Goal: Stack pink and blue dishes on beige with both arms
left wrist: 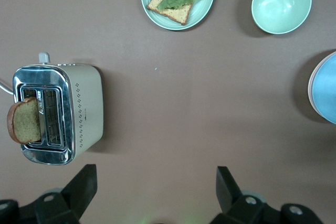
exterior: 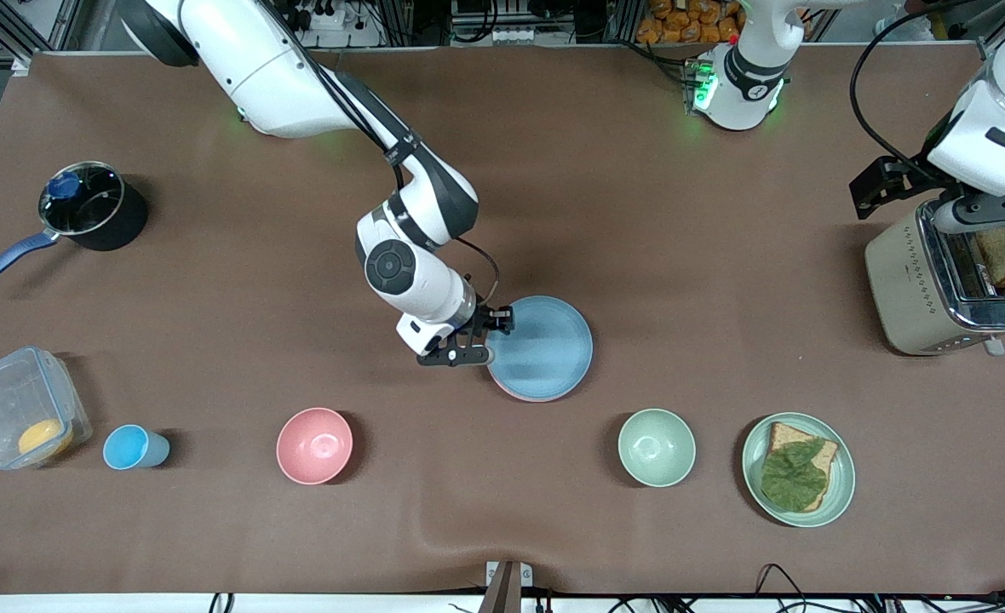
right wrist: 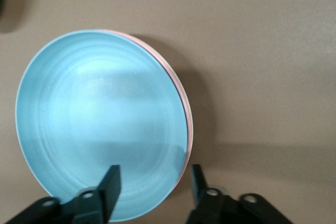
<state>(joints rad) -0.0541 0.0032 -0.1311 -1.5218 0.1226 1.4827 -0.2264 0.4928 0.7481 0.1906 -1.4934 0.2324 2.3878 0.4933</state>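
Blue plate (exterior: 545, 345) tops the mid-tabletop stack, pink plate (exterior: 511, 392) showing as a rim under it; beige I can't see, maybe hidden below. My right gripper (exterior: 479, 339) sits at the stack's edge, fingers released. Left gripper (exterior: 937, 204) waits over the toaster (exterior: 937, 289), fingers spread. Stacking looks nearly done. Count: one blue plate, one pink, two arms.

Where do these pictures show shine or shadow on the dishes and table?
Right wrist view: a soft pale sheen on the blue plate, and a dark shadow on the table beside its pink-edged rim. Front view: the pink bowl and green bowl cast shadows; green light glows at the arm bases.
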